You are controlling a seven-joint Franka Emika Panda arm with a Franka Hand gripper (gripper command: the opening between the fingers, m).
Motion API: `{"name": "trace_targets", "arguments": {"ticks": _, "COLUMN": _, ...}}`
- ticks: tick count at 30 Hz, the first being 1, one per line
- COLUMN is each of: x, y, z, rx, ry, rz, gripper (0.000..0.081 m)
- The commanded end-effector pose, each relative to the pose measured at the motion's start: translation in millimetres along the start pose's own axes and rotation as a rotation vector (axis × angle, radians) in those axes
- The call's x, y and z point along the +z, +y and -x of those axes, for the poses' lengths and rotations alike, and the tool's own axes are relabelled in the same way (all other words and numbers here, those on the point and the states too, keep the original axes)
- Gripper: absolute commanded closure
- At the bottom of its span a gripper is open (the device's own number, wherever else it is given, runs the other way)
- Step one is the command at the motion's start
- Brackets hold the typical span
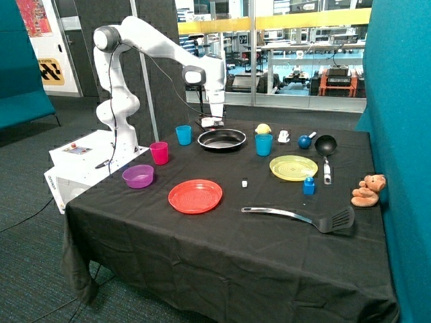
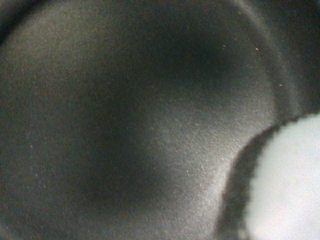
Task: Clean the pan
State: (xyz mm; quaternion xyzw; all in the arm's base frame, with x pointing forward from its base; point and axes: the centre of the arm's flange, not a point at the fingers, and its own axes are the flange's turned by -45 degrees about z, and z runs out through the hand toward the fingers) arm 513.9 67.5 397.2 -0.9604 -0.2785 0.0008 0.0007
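The pan [image 1: 222, 139], wide, shallow and black with a shiny rim, sits at the back of the black-clothed table between two blue cups. My gripper [image 1: 213, 124] is low over the pan's far rim, on the side toward the robot base, at or just above the pan. The wrist view is filled by the pan's dark matte inner surface [image 2: 130, 115], seen from very close. A pale, blurred thing [image 2: 287, 182] sits at one corner of that view, and I cannot tell what it is.
Near the pan stand a blue cup [image 1: 184, 134], a pink cup [image 1: 159, 153] and another blue cup [image 1: 264, 144]. Nearer the front are a purple bowl [image 1: 138, 176], red plate [image 1: 195, 196], yellow plate [image 1: 293, 167], black ladle [image 1: 326, 145], slotted spatula [image 1: 303, 217] and teddy bear [image 1: 368, 190].
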Motion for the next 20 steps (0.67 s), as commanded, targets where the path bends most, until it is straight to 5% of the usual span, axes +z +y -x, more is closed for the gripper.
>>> {"name": "trace_targets", "arguments": {"ticks": 1, "x": -6.8, "y": 10.4, "z": 9.9, "rx": 0.009, "ry": 0.0011, "rz": 0.0017, "gripper": 0.0808}}
{"name": "trace_targets", "arguments": {"ticks": 20, "x": -6.7, "y": 14.4, "z": 16.0, "rx": -0.047, "ry": 0.0010, "rz": 0.0018, "gripper": 0.0808}}
